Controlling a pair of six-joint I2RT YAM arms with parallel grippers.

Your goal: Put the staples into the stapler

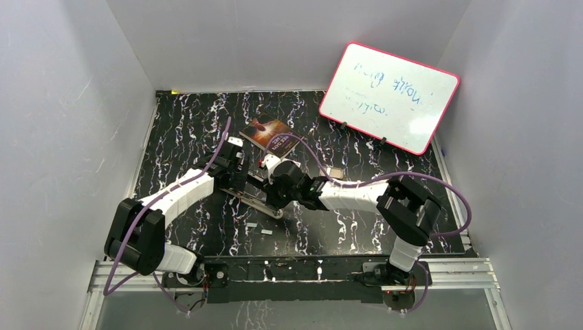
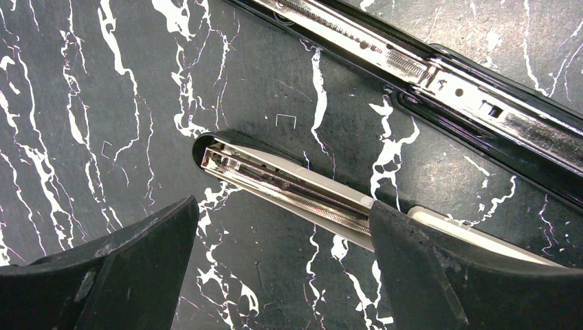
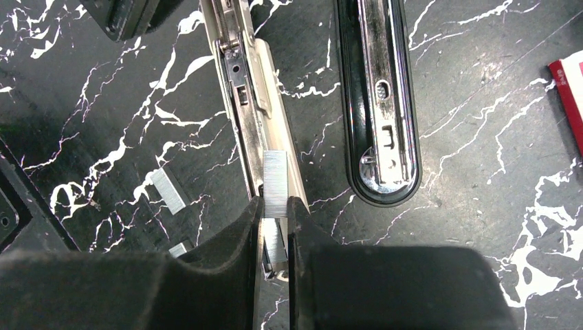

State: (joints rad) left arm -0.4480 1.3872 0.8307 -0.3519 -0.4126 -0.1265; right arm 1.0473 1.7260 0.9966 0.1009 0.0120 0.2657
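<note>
Lining up the drop, so quick status from my end. My right gripper is pinched on a strip of staples, which pokes out toward the top of the frame in the right wrist view. The strip's long axis runs nearly parallel to the cream-sided channel of the opened stapler. It sits over the channel's lower end, a touch toward the right lip. So I reckon the coming move is a small nudge left and down, then a slide up-frame along the trough. The right arm is the obvious one for it.

My left gripper is spread wide, straddling that same channel in its own view. One finger covers part of it and I can't tell whether it touches.

Hard bits: the strip's lower end is hidden between the right pads, and I can't make out if it's in the trough or riding on the lip. A separate black stapler lies just beside, to the right. Two loose strips sit lower left, and a red-and-white box is cut off at the right edge.
</note>
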